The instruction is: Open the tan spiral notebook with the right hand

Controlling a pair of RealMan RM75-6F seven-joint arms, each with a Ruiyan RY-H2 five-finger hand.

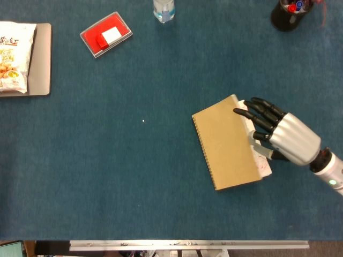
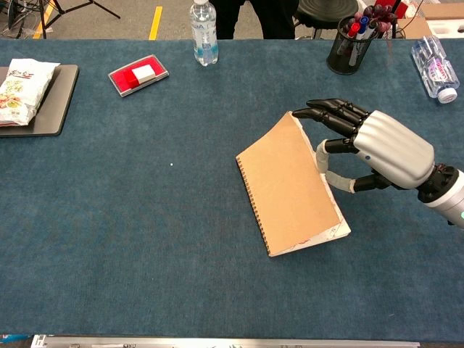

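Chest view: right hand (image 2: 377, 148) lifts tan spiral notebook (image 2: 286, 185) cover, spine leftward.

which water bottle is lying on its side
The water bottle at the far right edge, beside the pen cup, lies on its side; the bottle at top centre stands upright.

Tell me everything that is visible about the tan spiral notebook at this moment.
The tan spiral notebook has a plain kraft-brown cover that looks like cardboard and a dark wire spiral along its left edge. It lies slanted on the blue table, right of centre. Its cover is partly lifted on the right side, so white pages show beneath at the lower right corner. The right hand is at that free edge, with grey-covered thumb and finger pinching the raised cover about midway along it. Nothing else touches it.
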